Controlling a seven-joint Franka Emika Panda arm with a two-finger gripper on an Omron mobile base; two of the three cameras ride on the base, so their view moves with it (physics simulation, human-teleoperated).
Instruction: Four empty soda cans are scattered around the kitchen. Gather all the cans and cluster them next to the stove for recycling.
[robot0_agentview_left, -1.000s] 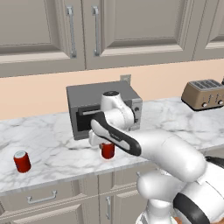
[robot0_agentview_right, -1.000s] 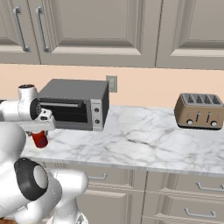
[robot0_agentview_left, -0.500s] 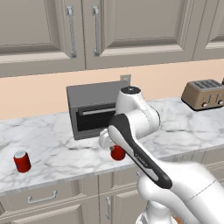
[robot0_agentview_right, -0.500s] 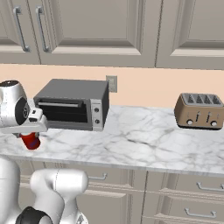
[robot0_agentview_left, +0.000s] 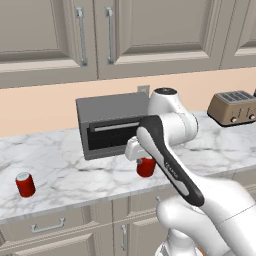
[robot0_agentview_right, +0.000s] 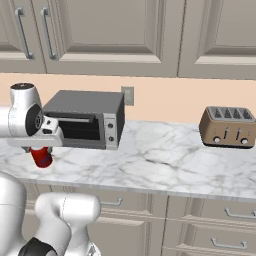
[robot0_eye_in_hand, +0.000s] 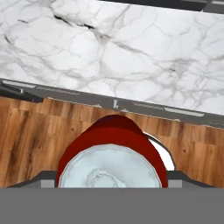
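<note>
The arm is carrying one red can (robot0_agentview_left: 146, 166), which is hanging under the gripper (robot0_agentview_left: 145, 159) at the front edge of the marble bench (robot0_agentview_left: 65, 175), just in front of the grey toaster oven (robot0_agentview_left: 112, 125). In the right base view the same can (robot0_agentview_right: 42, 156) is showing below the white hand, off the bench surface by the look of it. The hand view is looking straight down on the can's silver top (robot0_eye_in_hand: 111, 168), with wooden floor (robot0_eye_in_hand: 35, 135) below and the bench edge beyond, so the can is being held out past the bench front (not resting on anything). The fingers are clamping the can on both sides, to judge from the grey tips flanking it at the bottom of the hand view.

A second red can (robot0_agentview_left: 25, 184) is standing alone on the bench, well apart to the left, near the front edge. A toaster (robot0_agentview_right: 227, 126) is sitting far to the right against the wall.

The step in hand looks like the transport of a picked can toward the stove. The next move is calling for a steady carry with the grip kept firm, then a drive or swing until the stove is coming into sight, and an upright set-down beside it. The can on the left is waiting for a later trip.
</note>
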